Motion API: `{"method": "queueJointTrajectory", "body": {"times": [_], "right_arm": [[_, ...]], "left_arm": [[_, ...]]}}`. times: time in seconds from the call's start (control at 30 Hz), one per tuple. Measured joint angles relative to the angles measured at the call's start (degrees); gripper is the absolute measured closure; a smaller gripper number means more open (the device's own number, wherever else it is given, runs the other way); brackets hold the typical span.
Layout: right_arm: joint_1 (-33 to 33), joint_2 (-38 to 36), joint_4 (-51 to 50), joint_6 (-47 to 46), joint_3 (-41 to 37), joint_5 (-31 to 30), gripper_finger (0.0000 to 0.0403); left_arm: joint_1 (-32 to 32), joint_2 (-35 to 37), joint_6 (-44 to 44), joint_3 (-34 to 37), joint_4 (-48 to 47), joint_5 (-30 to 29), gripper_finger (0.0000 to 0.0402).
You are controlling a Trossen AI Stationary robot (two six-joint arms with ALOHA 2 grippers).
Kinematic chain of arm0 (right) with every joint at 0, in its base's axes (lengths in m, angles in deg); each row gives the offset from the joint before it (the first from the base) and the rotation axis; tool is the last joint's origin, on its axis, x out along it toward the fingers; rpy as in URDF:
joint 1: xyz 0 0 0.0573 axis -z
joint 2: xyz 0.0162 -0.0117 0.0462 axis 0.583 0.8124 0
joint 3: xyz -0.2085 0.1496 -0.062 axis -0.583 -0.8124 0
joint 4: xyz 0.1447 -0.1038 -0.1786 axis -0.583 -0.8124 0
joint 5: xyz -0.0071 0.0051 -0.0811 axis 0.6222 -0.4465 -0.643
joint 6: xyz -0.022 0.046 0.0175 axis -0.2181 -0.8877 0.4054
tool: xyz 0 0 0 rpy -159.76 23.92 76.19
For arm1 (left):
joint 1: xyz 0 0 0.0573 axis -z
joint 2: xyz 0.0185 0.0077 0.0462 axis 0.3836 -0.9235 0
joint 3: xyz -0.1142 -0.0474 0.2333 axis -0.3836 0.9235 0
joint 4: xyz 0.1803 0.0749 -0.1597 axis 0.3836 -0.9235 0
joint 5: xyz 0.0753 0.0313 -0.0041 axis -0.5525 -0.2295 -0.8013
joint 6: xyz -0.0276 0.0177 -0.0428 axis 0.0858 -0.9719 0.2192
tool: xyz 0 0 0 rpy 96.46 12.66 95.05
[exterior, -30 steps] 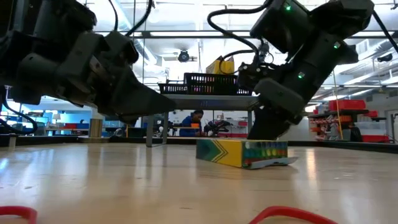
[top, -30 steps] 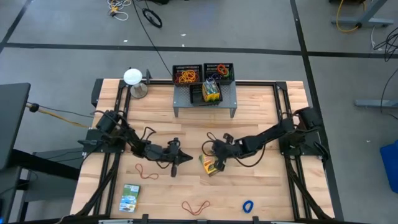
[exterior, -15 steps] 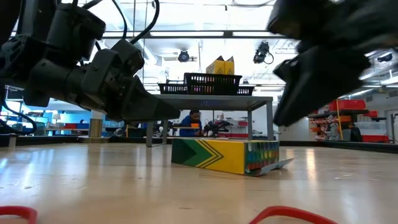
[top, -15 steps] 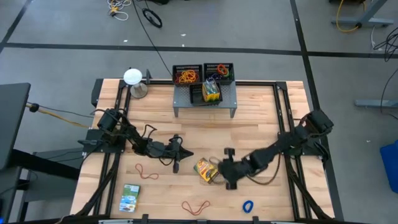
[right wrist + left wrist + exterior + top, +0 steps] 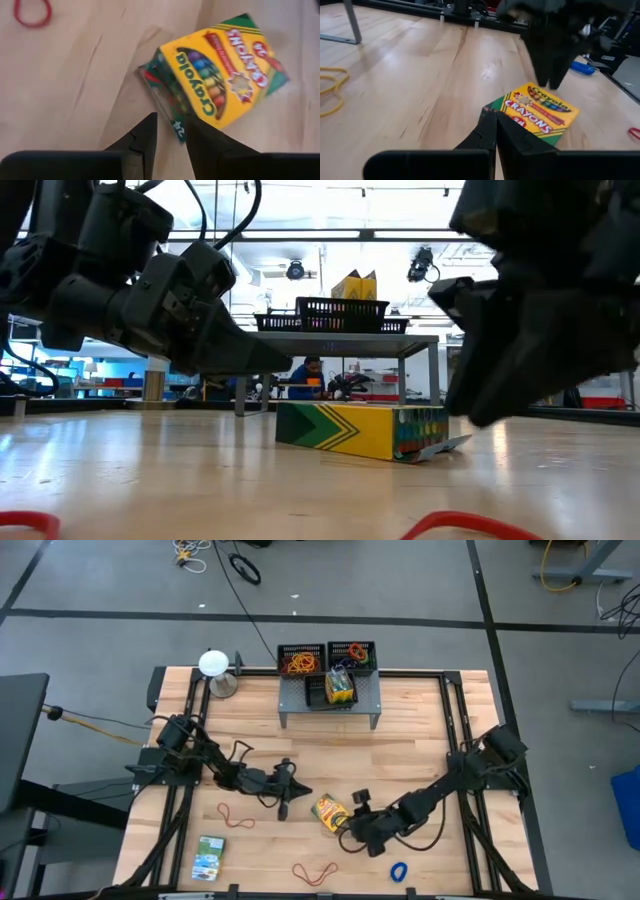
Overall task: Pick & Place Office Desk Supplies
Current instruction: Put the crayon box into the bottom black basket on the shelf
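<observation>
A yellow-green crayon box (image 5: 330, 812) (image 5: 365, 430) (image 5: 540, 112) (image 5: 225, 75) lies flat on the table, with an end flap sticking out toward the near edge. My right gripper (image 5: 347, 823) (image 5: 170, 132) is narrowly open and hangs at that flap end; I cannot see it touching the box. My left gripper (image 5: 303, 792) (image 5: 495, 122) (image 5: 285, 365) is shut and hovers just left of the box, holding nothing. A green-white box (image 5: 209, 857) lies flat by the near-left corner. Loose bands lie on the wood: red (image 5: 237, 815), orange-red (image 5: 315, 872) and blue (image 5: 399, 870).
The grey perforated shelf (image 5: 330, 705) stands at the far edge. It carries two black mesh trays (image 5: 300, 658) (image 5: 352, 655) full of bands and another crayon box (image 5: 340, 688). A white ball on a stand (image 5: 213, 665) is at the far left. Bare wood lies between the shelf and the grippers.
The right gripper was over the crayon box. It moved toward the near edge, to the box's near end. Meanwhile the box slid a little toward the near edge and turned about on the table.
</observation>
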Motion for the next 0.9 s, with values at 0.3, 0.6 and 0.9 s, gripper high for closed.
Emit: {"method": "queueJointTrajectory", "body": {"times": [0.3,0.6,0.9], "right_arm": [[0.9,2.2,-2.3,5.8,2.5,1.2,0.0298],[2.8,2.2,-3.5,10.4,2.5,4.7,0.0332],[3.9,4.4,-3.4,13.4,2.7,4.8,0.035]], "left_arm": [[0.3,0.0,-0.2,-2.9,-4.5,1.5,0.0394],[0.2,0.0,0.9,-3.5,-5.1,2.1,0.0365],[0.3,0.0,1.5,-3.5,-4.4,2.4,0.0332]]}}
